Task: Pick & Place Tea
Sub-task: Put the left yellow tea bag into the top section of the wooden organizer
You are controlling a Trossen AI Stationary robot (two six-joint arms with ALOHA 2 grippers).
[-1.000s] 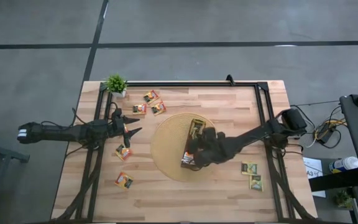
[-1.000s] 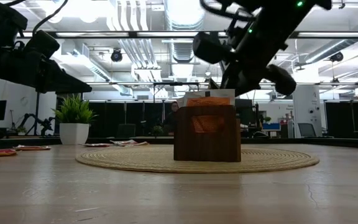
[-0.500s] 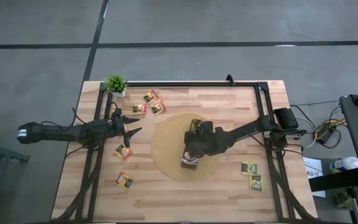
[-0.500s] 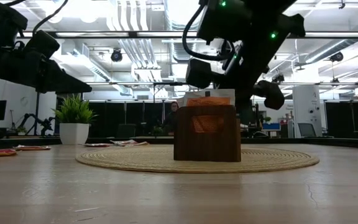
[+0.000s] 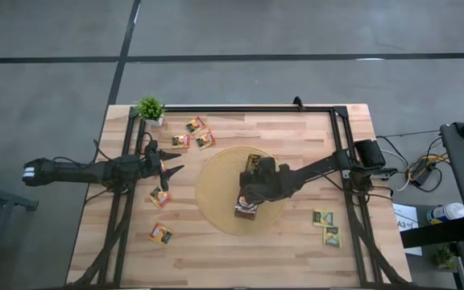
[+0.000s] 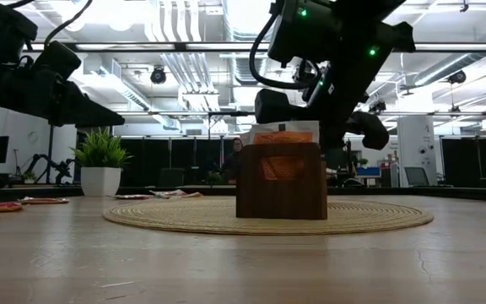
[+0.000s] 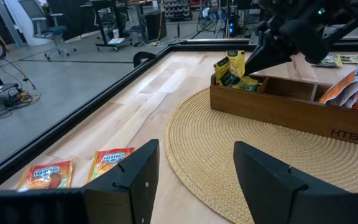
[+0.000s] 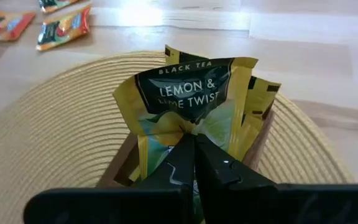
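A yellow-and-dark "Lemon & Lime Twist" tea sachet [image 8: 188, 106] is pinched at its middle between the closed fingers of the right gripper [image 8: 194, 158], standing upright over the end compartment of the long wooden box [image 7: 291, 106]. More yellow sachets stand just behind it in the same compartment. From above, the held sachet is almost wholly hidden beneath the gripper. The box lies on the round woven mat [image 5: 216, 193].

The right arm reaches in from the table's right edge, its wrist bent down over the box. The left gripper [image 5: 170, 163] hovers off the mat beyond the box, fingers spread and empty, arm stretched level from the left edge.

Loose sachets on the table: three orange ones [image 5: 194, 125] beyond the left gripper near the potted plant [image 5: 150, 108], two orange ones [image 5: 159, 196] on its other side, and two green-and-yellow ones [image 5: 323, 217] near the right arm.
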